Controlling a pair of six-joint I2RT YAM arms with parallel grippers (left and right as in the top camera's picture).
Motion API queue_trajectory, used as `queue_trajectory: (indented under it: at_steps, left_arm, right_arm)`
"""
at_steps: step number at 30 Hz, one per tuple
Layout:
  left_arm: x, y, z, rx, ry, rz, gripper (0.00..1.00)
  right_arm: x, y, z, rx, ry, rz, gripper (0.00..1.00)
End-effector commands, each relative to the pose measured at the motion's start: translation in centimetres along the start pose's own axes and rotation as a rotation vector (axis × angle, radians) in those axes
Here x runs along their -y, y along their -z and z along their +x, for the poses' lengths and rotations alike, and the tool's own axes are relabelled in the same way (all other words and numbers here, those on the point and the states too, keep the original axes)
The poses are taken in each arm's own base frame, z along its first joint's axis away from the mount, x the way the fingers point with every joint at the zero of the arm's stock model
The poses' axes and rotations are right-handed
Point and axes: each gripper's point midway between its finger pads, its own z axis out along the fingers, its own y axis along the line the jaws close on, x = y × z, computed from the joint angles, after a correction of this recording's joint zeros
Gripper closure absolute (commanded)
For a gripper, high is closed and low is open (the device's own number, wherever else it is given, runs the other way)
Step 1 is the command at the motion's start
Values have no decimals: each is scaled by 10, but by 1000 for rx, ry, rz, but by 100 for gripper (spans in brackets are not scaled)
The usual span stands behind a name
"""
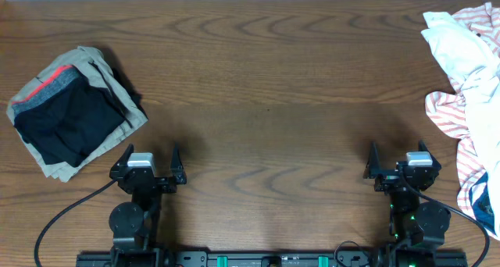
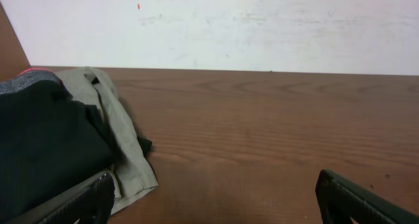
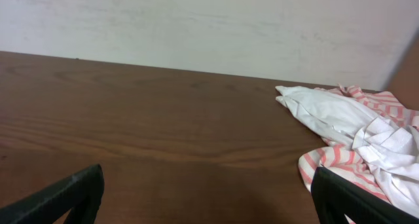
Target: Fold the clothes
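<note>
The clothes, a crumpled white garment (image 1: 457,48), lie at the table's far right edge, partly on top of a red-and-white striped shirt (image 1: 461,115). In the right wrist view the white garment (image 3: 327,112) lies ahead and to the right, over the striped shirt (image 3: 330,160). My right gripper (image 1: 398,159) (image 3: 208,181) stands open near the front edge, left of the heap and not touching it. My left gripper (image 1: 150,158) (image 2: 213,188) stands open at the front left, with bare wood between its fingers.
A folded stack of black, red-banded and khaki garments (image 1: 74,111) (image 2: 59,139) lies at the left, just beyond my left gripper. A blue-and-white cloth (image 1: 484,201) shows at the right edge. The wooden table (image 1: 266,103) spans the middle, with a white wall behind.
</note>
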Motion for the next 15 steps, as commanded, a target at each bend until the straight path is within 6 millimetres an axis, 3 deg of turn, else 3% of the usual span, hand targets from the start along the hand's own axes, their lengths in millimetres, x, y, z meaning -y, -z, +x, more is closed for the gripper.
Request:
queue_trajectory:
  at_steps: [1, 15]
  left_arm:
    - [-2, -2, 15, -35, -15, -9, 2]
    - [-2, -2, 15, -34, -9, -10, 2]
  right_arm:
    - [-1, 0, 1, -3, 13, -1, 1]
    - [6, 0, 1, -6, 12, 39, 1]
